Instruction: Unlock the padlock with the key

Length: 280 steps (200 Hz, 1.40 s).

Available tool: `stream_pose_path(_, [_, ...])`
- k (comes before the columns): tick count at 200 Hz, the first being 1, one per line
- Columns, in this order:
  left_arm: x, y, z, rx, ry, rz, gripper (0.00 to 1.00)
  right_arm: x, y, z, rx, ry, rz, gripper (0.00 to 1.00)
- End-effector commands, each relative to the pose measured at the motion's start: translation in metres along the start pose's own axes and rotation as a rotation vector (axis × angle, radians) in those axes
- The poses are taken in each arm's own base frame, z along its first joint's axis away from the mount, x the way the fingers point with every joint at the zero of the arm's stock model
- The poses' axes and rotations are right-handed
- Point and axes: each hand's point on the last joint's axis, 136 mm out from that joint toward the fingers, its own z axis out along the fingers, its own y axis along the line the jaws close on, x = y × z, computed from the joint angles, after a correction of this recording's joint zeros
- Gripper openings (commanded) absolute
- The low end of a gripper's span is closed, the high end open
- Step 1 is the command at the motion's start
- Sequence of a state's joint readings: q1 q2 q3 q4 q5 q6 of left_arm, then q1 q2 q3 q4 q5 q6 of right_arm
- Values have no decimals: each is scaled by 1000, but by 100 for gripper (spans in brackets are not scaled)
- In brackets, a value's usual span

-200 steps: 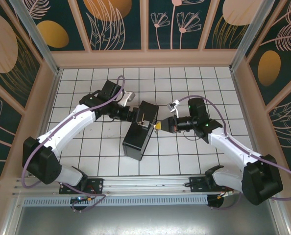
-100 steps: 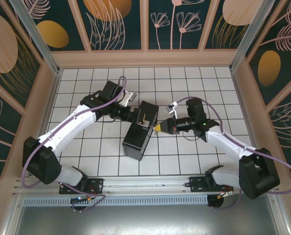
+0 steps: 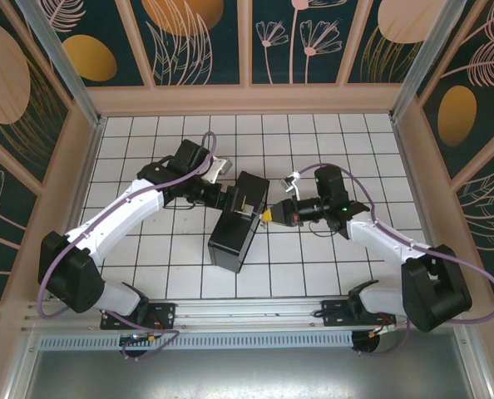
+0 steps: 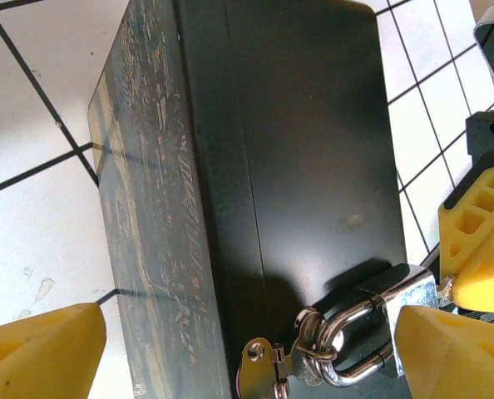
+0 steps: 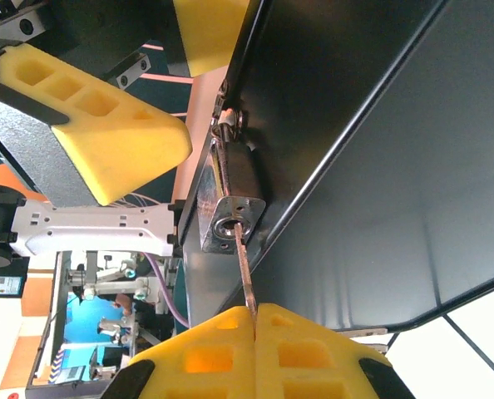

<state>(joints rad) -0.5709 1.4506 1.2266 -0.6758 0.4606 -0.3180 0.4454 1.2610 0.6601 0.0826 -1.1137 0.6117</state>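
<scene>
Step in hand, as judged: seating the key in the lock before turning it. The right gripper (image 5: 254, 328) has its jaws fully closed on the key (image 5: 245, 270). The thin blade runs straight out from between the pads to the padlock (image 5: 230, 195) just ahead of the fingertips. The blade tip meets the round keyway on the lock's near face, but how deep it sits cannot be told. To do this well, the right wrist should hold the blade in line with the keyway axis and push in until it bottoms. It should then rotate about the blade's own line with no sideways load, since so thin a blade would probably bend or slip in the pads. The left gripper (image 4: 243, 332) stands with jaws wide, straddling the hasp and padlock midway along the black box (image 4: 297, 125). One finger is just beside the painted lid edge with a sliver of floor between them, and the other is hard against the lock side. No firm clamp can be made out. It looks placed to keep the box from swinging under the key's push. The padlock is small and bright silver, with a squarish body and a thin curved shackle (image 4: 351, 353) threaded through the hasp (image 4: 259, 366). It hangs between the left jaws, nearer the right-hand finger. The shackle looks closed.
</scene>
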Motion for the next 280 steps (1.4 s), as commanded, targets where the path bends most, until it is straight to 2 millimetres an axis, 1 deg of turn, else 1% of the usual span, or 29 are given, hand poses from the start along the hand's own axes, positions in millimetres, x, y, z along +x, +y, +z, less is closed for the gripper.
stream_pose_path(1, [1, 1, 4, -2, 0, 26, 89, -2, 7, -1, -36, 5, -23, 2])
stream_pose_path(102, [4, 4, 7, -9, 12, 43, 87, -2, 11, -1, -64, 21, -27, 2])
stream_pose_path(170, [3, 3, 6, -6, 6, 40, 87, 0, 7, 2, -64, 38, -8, 2])
stream_pose_path(215, [6, 6, 9, -12, 16, 41, 86, -1, 10, 2, -86, 35, -11, 2])
stream_pose_path(280, [6, 2, 8, 3, 11, 45, 85, -1, 7, 4, -90, 37, 2, 2])
